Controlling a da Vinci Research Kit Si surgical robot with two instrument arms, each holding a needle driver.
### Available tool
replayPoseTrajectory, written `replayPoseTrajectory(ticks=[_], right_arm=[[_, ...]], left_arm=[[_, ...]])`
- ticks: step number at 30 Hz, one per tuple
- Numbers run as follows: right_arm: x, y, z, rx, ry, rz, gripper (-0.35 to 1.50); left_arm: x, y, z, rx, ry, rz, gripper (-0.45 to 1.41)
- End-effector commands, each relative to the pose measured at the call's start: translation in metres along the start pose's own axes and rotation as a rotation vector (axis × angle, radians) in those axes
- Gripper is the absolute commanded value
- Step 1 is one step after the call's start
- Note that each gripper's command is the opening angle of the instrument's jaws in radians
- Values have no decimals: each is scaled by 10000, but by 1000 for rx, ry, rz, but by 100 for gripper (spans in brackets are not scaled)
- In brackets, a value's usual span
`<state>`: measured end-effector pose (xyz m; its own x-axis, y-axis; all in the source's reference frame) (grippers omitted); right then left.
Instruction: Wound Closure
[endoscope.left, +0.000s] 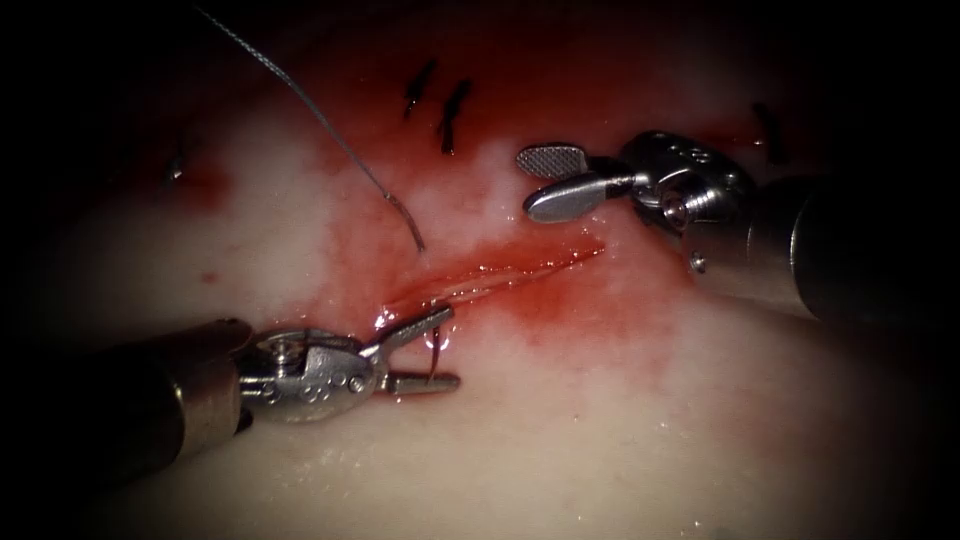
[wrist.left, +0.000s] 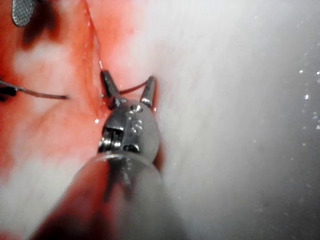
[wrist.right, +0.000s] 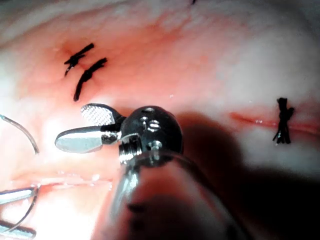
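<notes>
The cut (endoscope.left: 500, 272) runs slantwise across the reddened tissue (endoscope.left: 600, 420). My left tool (endoscope.left: 452, 347) lies at the cut's left end on its lower side, with its jaws open around a short arc of the needle (endoscope.left: 434, 356) that rises from the tissue. The same thin arc of needle (wrist.left: 132, 89) spans the open jaws of the left tool (wrist.left: 127, 76). The thread (endoscope.left: 300, 95) comes down from the upper left and meets the tissue just above the cut. My right tool (endoscope.left: 524, 184) hovers above the cut's right part, open and holding nothing (wrist.right: 70, 126).
Two dark finished stitches (endoscope.left: 440, 105) sit above the cut, and another stitch (endoscope.left: 766, 130) is behind the right tool's wrist. Red fluid (endoscope.left: 560, 300) wets the tissue around the cut. The tissue below the left tool is pale.
</notes>
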<state>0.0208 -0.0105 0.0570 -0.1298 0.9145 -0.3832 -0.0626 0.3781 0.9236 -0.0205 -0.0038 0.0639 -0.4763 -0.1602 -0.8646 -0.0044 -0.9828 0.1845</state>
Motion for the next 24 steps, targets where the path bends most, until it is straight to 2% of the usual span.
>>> replayPoseTrajectory(ticks=[1,3,4,5,6,7,8,9,11,14,15,18,24], right_arm=[[-4,5,8,3,0,-1,76],[-4,5,8,2,0,-1,74],[-4,5,8,2,0,-1,74],[-4,5,8,2,0,-1,71],[-4,5,8,2,0,-1,69],[-4,5,8,2,0,-1,69],[-4,5,8,2,0,-1,66],[-4,5,8,2,0,-1,66],[-5,4,8,2,0,0,62],[-5,4,8,3,0,0,54],[-5,3,8,3,0,0,52],[-4,4,8,2,4,-10,69],[-4,4,8,4,9,-16,76]], left_arm=[[-3,2,8,2,0,-1,54],[-6,1,8,13,-5,1,47],[-8,0,9,16,-4,3,36],[-10,1,9,19,-2,4,17],[-13,1,10,22,-1,8,-23],[-13,1,10,22,-1,8,-23],[-15,1,11,19,5,-1,-45],[-15,1,11,19,5,-1,-45],[-18,1,10,12,26,-127,-45],[-18,1,9,1,40,-180,-45],[-16,1,7,-31,82,-277,-45],[-9,4,4,-84,142,-408,-45],[12,5,-2,-145,228,-562,-45]])
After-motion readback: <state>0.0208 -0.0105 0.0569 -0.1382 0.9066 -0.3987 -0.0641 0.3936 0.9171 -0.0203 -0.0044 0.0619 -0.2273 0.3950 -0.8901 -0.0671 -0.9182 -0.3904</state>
